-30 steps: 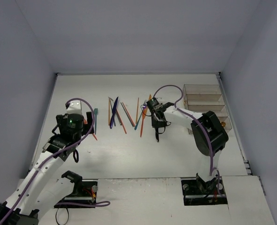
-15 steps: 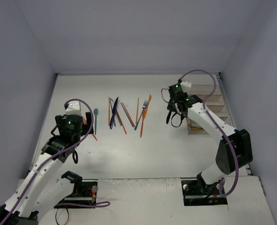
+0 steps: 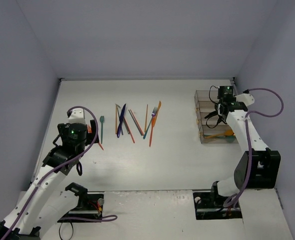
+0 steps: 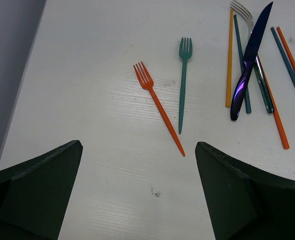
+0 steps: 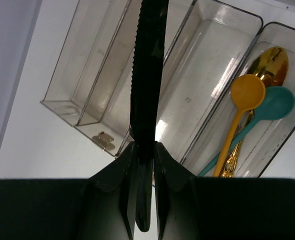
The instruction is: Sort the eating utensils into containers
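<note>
My right gripper is shut on a black serrated knife and holds it above the row of clear bins, over the two middle compartments. The end bin holds a gold spoon, an orange spoon and a teal spoon. In the top view the right gripper hangs over the bins. My left gripper is open and empty above the table, just short of an orange fork and a teal fork. A navy knife lies among the other utensils.
Loose chopsticks, forks and knives lie in a fan at the table's middle back. The walls close the table at the left, back and right. The bins stand against the right wall.
My right arm has swung from the utensil pile to the right with the black knife and now hangs over the bins. My left arm has hardly moved.
</note>
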`<state>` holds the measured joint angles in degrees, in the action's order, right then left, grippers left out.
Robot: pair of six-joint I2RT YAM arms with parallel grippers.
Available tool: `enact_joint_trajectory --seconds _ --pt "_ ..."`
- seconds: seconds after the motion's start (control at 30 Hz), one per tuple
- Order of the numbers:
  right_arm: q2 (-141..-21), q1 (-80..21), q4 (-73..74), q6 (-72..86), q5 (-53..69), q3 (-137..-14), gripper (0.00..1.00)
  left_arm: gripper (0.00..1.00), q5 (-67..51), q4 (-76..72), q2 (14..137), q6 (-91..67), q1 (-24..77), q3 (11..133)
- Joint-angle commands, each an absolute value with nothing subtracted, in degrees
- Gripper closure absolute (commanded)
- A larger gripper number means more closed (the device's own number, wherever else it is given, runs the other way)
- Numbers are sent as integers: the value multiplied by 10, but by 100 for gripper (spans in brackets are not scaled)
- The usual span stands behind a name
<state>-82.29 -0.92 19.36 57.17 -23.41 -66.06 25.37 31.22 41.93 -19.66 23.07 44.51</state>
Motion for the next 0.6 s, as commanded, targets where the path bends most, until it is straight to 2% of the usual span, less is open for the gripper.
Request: enact_joint_trajectory --seconds 0.0,0.3,0.57 --pt "-847 11 183 684 -257 -663 100 4 262 301 418 -198 227 466" --pt "-908 38 183 812 -251 -652 100 5 263 301 424 -197 227 466" --pt "-949 38 183 849 -251 -654 100 5 265 302 422 -196 227 466"
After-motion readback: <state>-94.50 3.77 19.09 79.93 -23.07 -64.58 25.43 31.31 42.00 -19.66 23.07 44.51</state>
